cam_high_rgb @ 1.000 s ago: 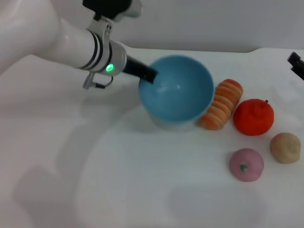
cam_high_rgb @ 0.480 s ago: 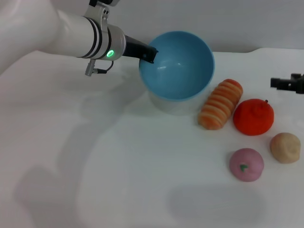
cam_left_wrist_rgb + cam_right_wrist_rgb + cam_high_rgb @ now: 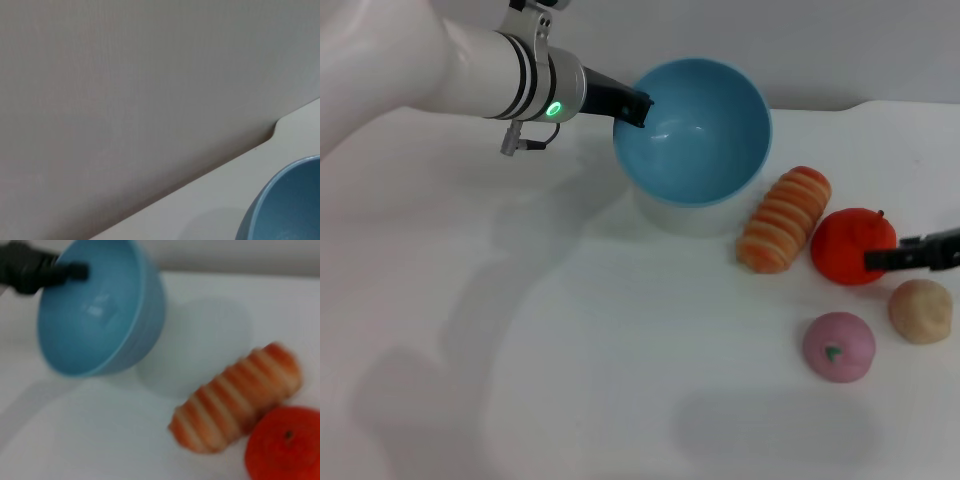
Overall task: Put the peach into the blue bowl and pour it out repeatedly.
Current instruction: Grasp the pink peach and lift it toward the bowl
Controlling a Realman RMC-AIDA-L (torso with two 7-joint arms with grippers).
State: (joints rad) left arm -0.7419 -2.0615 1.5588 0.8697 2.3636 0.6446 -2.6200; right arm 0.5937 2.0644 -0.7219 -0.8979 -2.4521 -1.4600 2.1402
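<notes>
The light blue, smooth, deep round plastic bowl [image 3: 692, 132] is the landmark here: it hangs above the white worktop [image 3: 570, 380], tilted so that its plain inside faces the head camera, and nothing lies in it. The left end effector [image 3: 632, 106] holds it, its dark fingers clamped on the rim at the side of the bowl nearest the white left arm; the right wrist view shows the same black fingers [image 3: 70, 272] pinching that rim. Below the bowl a pale round shape, perhaps its shadow, shows on the worktop. Just beside the bowl, on its right, lies an orange and cream striped oblong toy [image 3: 784, 219], slanted and clear of the bowl's wall. Farther right of the bowl, touching or nearly touching the striped toy, sits a larger orange-red round fruit [image 3: 850, 240]. The small pink round toy peach [image 3: 838, 346] with its tiny green stem mark rests on the worktop well apart from the bowl, toward the near right, nothing touching it. A beige lumpy ball [image 3: 920, 310] lies just beside the peach, farther from the bowl. The right end effector [image 3: 910, 257] reaches in from the right edge as a thin dark bar across the orange-red fruit's near side, above the beige ball; whether its fingers are spread or closed I cannot tell.
</notes>
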